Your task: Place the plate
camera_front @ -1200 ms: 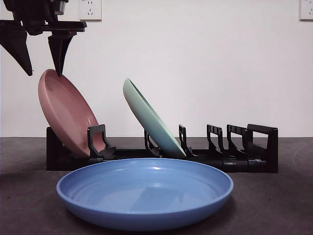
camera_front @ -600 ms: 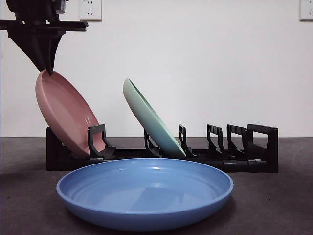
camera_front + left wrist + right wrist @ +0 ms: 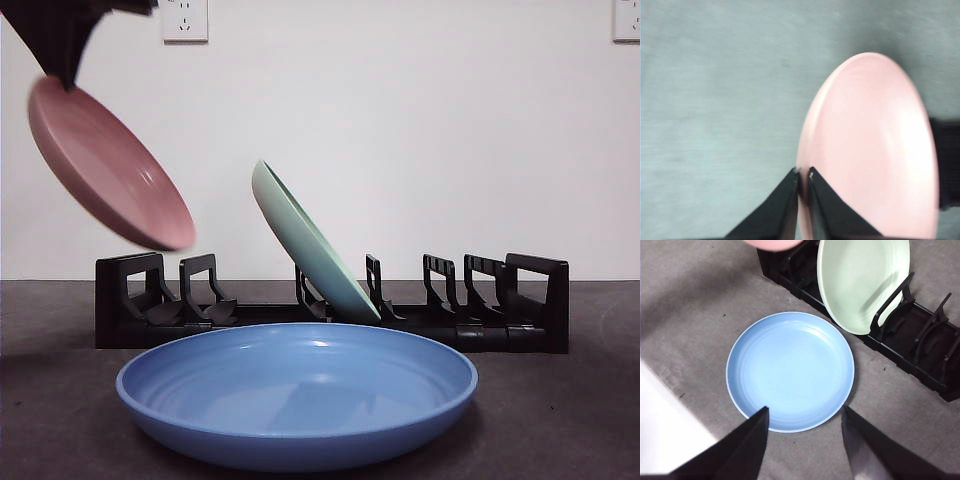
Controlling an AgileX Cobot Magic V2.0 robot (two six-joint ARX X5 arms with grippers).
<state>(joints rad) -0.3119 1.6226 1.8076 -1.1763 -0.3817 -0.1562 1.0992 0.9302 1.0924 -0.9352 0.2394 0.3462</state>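
Lifted clear of the black rack (image 3: pixel 330 320) since a second ago, the pink plate (image 3: pixel 110 165) now hangs tilted in the air toward ten o'clock in the front view, its end slots standing vacant below it. The left gripper (image 3: pixel 803 175) pinches the plate's rim between nearly closed jaws, holding it by one edge only.

That thin edge hold is the risk (the plate looks smooth, and it is blurred with motion): a swing or a jolt could let it pivot or slip and fall onto the blue plate (image 3: pixel 296 392) lying flat on the table (image 3: pixel 560 420) in front, or clip the green plate (image 3: pixel 305 245) leaning in the rack.

The right gripper (image 3: pixel 804 427) waits high above the blue plate, jaws partly open, holding nothing.
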